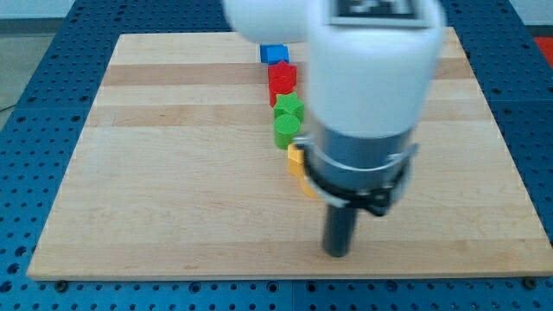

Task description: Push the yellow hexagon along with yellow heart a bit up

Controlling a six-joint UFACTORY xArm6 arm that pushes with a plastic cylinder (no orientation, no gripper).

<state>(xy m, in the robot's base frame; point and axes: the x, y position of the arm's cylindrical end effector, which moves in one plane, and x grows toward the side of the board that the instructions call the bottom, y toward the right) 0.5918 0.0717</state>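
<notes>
Camera view shows, largest first, the arm (pixel 367 86), a broad white and grey body blurred across the middle and right of the scene, hiding much of the far right of what lies behind it. Under it spreads the board (pixel 173 173), a pale wooden top on a blue perforated bench (pixel 34 86). From the arm's dark collar hangs the rod, and my tip (pixel 338 254) sits near the board's near edge, right of centre; it has no fingers to open or close, being a plain rod end. Blocks stand in a close column running from far to near, just left of the arm. Two green blocks (pixel 288 120) sit mid-column, touching one another, the nearer one round in look, the farther one blurred in shape. Beyond them are two red blocks (pixel 282 79), one star-shaped, and farthest two blue blocks (pixel 274 54), one roughly cubic. Nearest in the column are the yellow blocks (pixel 297 161), just near of the green pair and partly hidden by the arm's collar; I cannot tell hexagon from heart, nor whether they touch. My tip lies nearer than the yellow blocks and a little right, apart from them.
</notes>
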